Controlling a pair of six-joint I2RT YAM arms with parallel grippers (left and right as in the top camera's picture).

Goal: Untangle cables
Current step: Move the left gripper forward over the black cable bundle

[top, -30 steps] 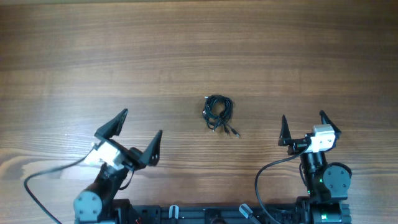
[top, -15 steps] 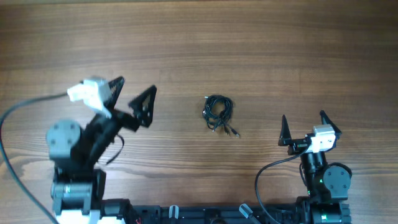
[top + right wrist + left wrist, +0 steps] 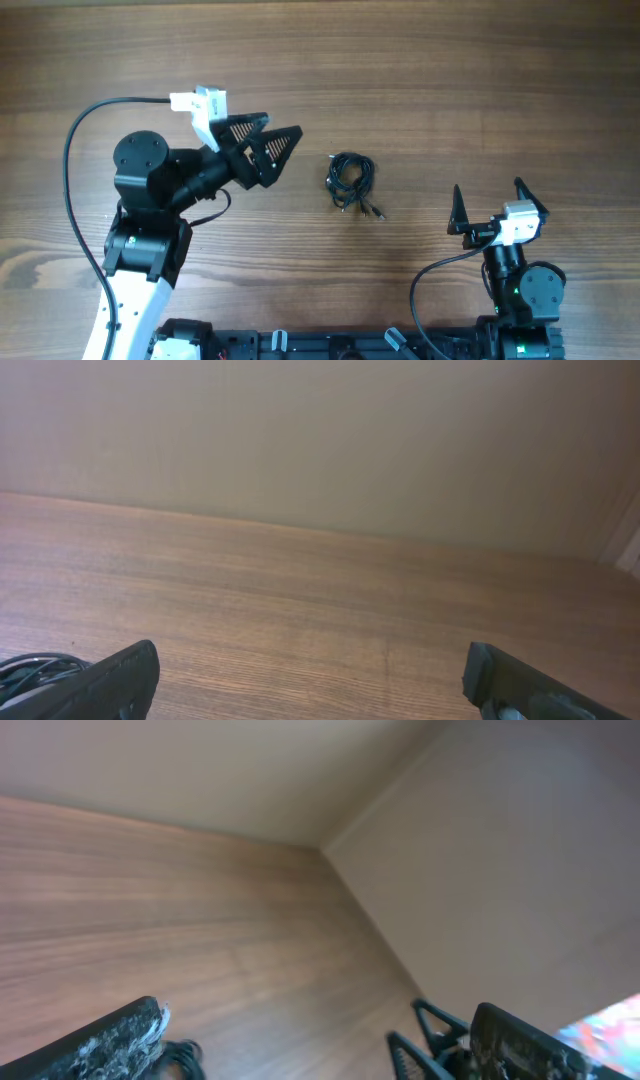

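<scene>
Room: a brown wooden table (image 3: 420, 80) before plain beige walls.
The table top fills the whole overhead view, with fine grain running from side to side and soft, even light on it. In the right wrist view a plain beige wall (image 3: 320, 440) rises along its far edge. In the left wrist view two walls meet in a corner (image 3: 322, 848); a small colourful patch (image 3: 612, 1020) low at the right is too blurred to tell.

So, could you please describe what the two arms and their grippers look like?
Both arms are black with round joint housings. The left gripper and right gripper have pointed, triangular black fingers and a white camera block behind them, each fed by a black cable. The left arm's lower link is white; a green light shows on the right arm.
</scene>
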